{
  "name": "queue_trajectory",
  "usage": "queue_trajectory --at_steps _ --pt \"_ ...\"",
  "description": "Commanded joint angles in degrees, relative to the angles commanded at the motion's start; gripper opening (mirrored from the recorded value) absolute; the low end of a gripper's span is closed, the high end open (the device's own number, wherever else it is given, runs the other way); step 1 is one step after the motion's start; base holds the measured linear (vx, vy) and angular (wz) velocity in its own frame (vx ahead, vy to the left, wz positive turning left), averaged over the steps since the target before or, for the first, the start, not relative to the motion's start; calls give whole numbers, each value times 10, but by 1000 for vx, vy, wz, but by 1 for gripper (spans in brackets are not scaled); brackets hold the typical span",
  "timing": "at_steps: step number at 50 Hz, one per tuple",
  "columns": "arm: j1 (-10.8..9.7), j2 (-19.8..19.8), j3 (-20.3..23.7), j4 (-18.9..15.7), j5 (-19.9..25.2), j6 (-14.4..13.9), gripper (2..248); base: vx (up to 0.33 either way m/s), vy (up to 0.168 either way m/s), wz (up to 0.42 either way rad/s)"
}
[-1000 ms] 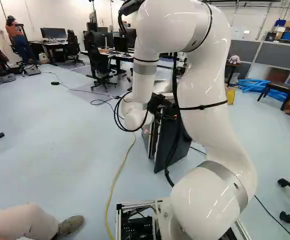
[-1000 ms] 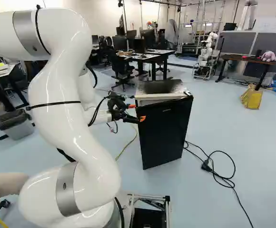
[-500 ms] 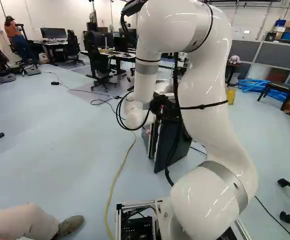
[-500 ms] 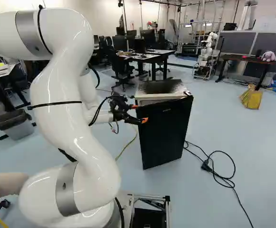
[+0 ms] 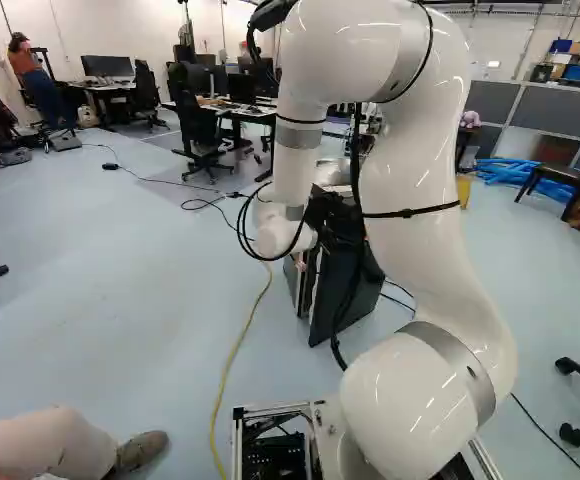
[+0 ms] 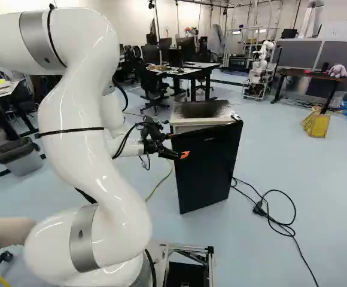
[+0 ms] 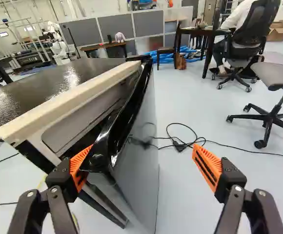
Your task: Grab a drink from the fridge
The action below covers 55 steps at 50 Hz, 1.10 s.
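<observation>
Fridge (image 6: 206, 167) left of cable (image 6: 259, 208).

In the middle of the right base view we see a glossy black fridge door (image 6: 208, 170) and, above it, a fridge top (image 6: 200, 109) whose black patch breaks into speckles over off-white. Our arm (image 6: 96, 173), at the left, is shiny white with grey bands and thin black rings; our gripper (image 6: 178, 145) is black, its pads (image 7: 208, 168) bright orange with dark stripes. We have a pale blue-grey floor (image 6: 317, 179), a black cord (image 6: 284, 227) at lower right and a yellow bag (image 6: 317, 124) at upper right. In the left base view we find a yellow cable (image 5: 228, 365) at lower centre and bright blue tubes (image 5: 510, 175) at upper right.
</observation>
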Motion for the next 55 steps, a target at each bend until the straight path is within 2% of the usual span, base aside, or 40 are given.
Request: queue_trajectory --at_steps 55 --pt "-33 35 66 68 0 0 247 0 0 0"
